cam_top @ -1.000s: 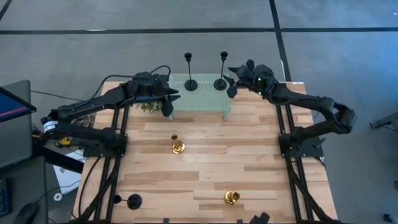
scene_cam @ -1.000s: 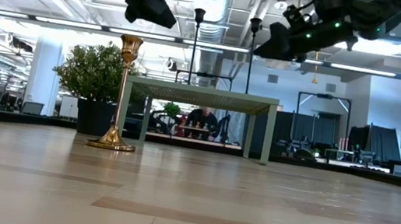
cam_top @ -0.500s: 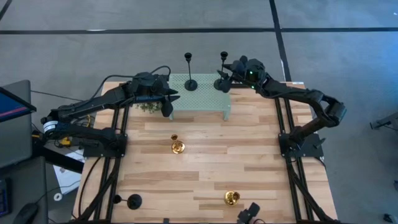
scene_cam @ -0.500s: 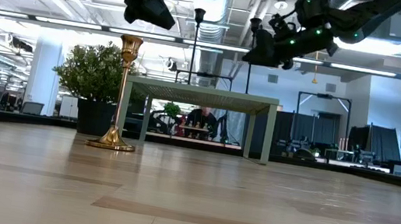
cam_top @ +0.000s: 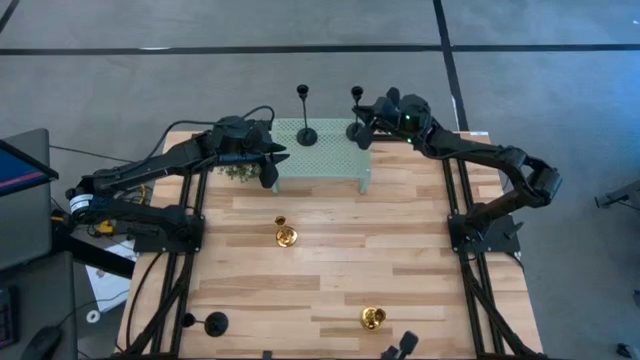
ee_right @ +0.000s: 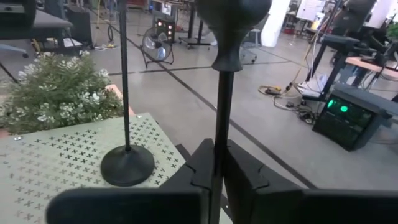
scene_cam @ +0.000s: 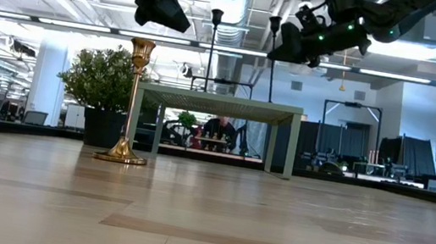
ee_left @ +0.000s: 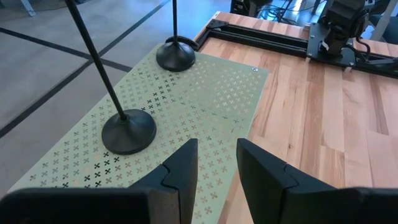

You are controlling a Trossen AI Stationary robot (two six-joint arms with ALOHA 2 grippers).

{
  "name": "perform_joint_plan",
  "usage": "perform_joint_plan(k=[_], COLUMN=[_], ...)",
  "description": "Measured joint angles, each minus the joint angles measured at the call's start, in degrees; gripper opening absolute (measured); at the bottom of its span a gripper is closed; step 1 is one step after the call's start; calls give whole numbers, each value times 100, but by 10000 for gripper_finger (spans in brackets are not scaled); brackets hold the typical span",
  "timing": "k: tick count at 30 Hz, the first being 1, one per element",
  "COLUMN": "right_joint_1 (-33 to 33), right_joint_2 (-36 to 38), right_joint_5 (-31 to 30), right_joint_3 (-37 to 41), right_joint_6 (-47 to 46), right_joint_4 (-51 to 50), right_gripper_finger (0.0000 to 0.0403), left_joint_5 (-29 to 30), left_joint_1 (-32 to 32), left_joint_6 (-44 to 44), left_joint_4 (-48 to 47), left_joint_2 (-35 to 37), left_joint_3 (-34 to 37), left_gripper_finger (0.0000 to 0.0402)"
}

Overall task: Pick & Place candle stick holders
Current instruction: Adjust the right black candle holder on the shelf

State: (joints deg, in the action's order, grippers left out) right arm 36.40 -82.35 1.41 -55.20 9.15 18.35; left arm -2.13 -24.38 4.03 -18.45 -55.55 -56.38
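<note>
Two black candle stick holders stand by their round bases on a green perforated stand (cam_top: 320,152) at the table's far middle: the left one (cam_top: 304,133) and the right one (cam_top: 356,130). My right gripper (cam_top: 364,118) reaches in from the right and is shut on the right holder's stem. My left gripper (cam_top: 271,168) hovers open over the stand's left end, touching nothing (ee_left: 214,171). Two gold holders stand on the table, one at mid-left (cam_top: 286,235) and one near the front edge (cam_top: 373,318). A third black holder (cam_top: 213,323) stands at the near left corner. My right gripper pinches the right black holder's thin stem (ee_right: 218,146) between its two fingers, in the stem's upper half, below the cup (ee_right: 232,22). The fingers come in roughly level from the table's right and lie across the stem. The holder is upright, its base (cam_top: 357,135) on the stand.
A small green potted plant (cam_top: 237,171) sits beside the stand's left end, under my left arm. The wood table (cam_top: 330,280) stretches wide in front of the stand. In the low view, a person (scene_cam: 219,128) sits in the room behind.
My right gripper has moved left and toward the far edge to the right black holder, and its fingers have shut on the stem. The holder's base has stayed on the stand. My left arm has kept still.
</note>
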Motion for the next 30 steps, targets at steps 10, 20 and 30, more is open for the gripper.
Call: perform_joint_plan(k=[10, 20, 30], right_joint_1=[-289, -292, -301], right_joint_2=[0, -2, -404], right_joint_5=[46, 463, 488], right_joint_3=[0, 0, -203], right_joint_6=[-20, -367, -415], right_joint_4=[192, 522, 663], right_gripper_finger=[11, 9, 7], left_joint_5=[0, 0, 0], left_joint_1=[0, 0, 0], left_joint_6=[0, -1, -2], left_joint_4=[-1, -1, -2], left_joint_2=[0, 0, 0], left_joint_3=[0, 0, 0], left_gripper_finger=[111, 111, 111])
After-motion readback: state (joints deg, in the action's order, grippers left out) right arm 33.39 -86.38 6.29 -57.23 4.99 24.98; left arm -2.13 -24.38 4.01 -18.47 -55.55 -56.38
